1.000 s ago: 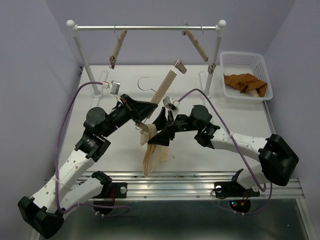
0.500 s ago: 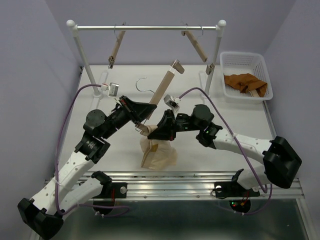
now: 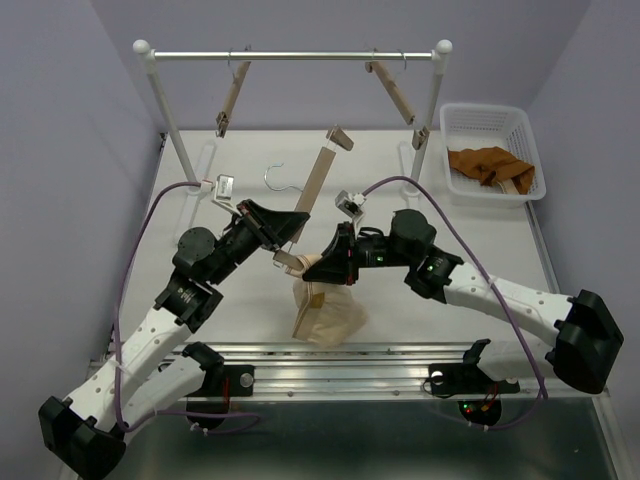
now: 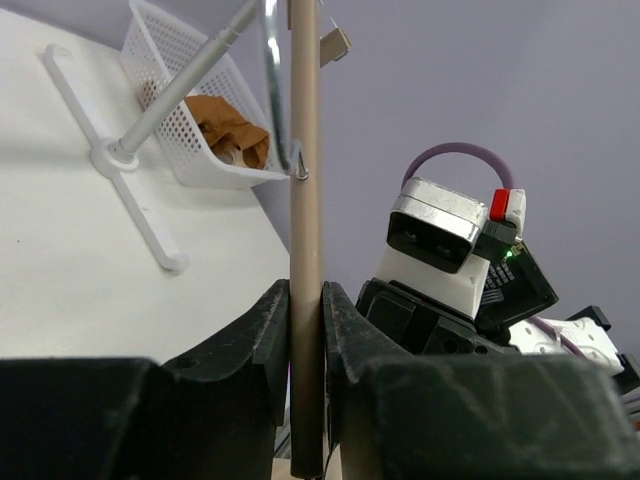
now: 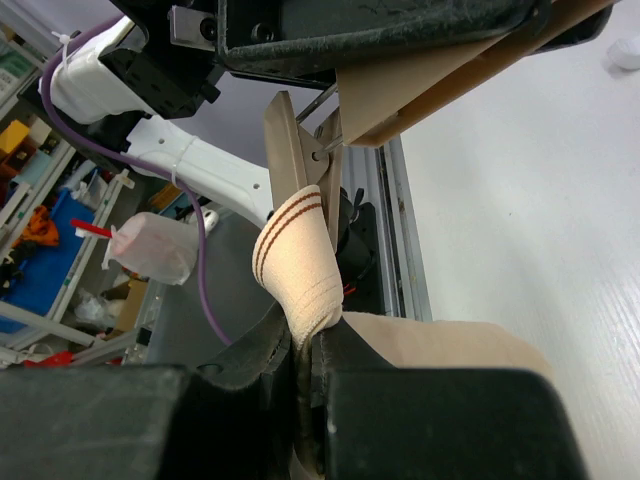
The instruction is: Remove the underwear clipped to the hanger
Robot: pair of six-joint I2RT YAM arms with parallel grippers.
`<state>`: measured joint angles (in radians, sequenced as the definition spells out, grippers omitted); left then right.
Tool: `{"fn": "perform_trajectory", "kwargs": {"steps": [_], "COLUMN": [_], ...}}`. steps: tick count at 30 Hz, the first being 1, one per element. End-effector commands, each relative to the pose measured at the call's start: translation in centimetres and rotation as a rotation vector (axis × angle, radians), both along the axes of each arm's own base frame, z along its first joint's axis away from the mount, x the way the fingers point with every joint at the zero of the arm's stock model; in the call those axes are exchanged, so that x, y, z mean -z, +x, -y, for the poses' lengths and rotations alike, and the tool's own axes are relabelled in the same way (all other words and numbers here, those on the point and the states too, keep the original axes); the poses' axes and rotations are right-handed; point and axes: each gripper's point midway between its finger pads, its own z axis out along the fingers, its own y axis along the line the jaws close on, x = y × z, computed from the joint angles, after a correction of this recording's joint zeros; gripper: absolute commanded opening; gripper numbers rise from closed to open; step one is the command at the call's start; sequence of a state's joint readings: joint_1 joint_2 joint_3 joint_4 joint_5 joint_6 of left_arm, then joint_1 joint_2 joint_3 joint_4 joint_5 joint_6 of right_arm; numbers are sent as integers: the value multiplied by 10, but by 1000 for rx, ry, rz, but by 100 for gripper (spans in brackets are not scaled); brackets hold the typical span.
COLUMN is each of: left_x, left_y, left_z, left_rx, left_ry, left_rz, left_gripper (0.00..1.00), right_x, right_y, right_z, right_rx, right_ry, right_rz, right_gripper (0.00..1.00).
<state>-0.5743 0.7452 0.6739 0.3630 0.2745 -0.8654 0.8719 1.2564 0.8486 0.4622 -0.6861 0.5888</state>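
My left gripper [image 3: 283,226] is shut on the bar of a wooden hanger [image 3: 318,180] that it holds slanted above the table; the left wrist view shows the bar [image 4: 305,200] pinched between the fingers [image 4: 262,335]. From the clip [image 5: 297,150] at the hanger's low end hangs the beige underwear [image 3: 328,310], its striped waistband [image 5: 300,265] running up into the clip. My right gripper [image 3: 334,264] is shut on that waistband just below the clip. The rust-orange underwear [image 3: 488,164] lies in the white basket [image 3: 520,122].
A white clothes rack [image 3: 292,56] stands at the back with two more wooden hangers [image 3: 235,98] [image 3: 397,98] on its rail. Its posts [image 3: 168,110] and feet flank the work area. The basket stands at the back right. A metal rail [image 3: 400,362] lines the near edge.
My right gripper has shut on the beige underwear's waistband. The hanger's top end has swung a little left, and the cloth has bunched lower right.
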Motion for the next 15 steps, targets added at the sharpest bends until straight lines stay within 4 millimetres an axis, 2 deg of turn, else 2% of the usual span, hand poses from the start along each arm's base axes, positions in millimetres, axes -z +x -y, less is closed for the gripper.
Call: {"fn": "perform_trajectory", "kwargs": {"steps": [1, 3, 5, 6, 11, 13, 15], "left_x": [-12, -12, -10, -7, 0, 3, 5], "left_y": [-4, -5, -5, -6, -6, -7, -6], "left_z": [-2, -3, -5, -6, -10, -12, -14], "left_rx": [9, 4, -4, -8, -23, -31, -40], "left_ry": [-55, -65, -72, -71, -73, -67, -62], "left_rz": [28, 21, 12, 7, -15, -30, -35], "left_gripper": [31, 45, 49, 57, 61, 71, 73], "right_x": [-55, -62, -67, -74, -89, -94, -100], "right_y": [10, 8, 7, 7, 16, 19, 26], "right_z": [6, 8, 9, 10, 11, 11, 13], "right_rx": [67, 67, 66, 70, 109, 125, 157], "right_ry": [108, 122, 132, 144, 170, 178, 186], "right_rz": [73, 88, 94, 103, 117, 114, 119], "right_gripper": [1, 1, 1, 1, 1, 1, 1]}}
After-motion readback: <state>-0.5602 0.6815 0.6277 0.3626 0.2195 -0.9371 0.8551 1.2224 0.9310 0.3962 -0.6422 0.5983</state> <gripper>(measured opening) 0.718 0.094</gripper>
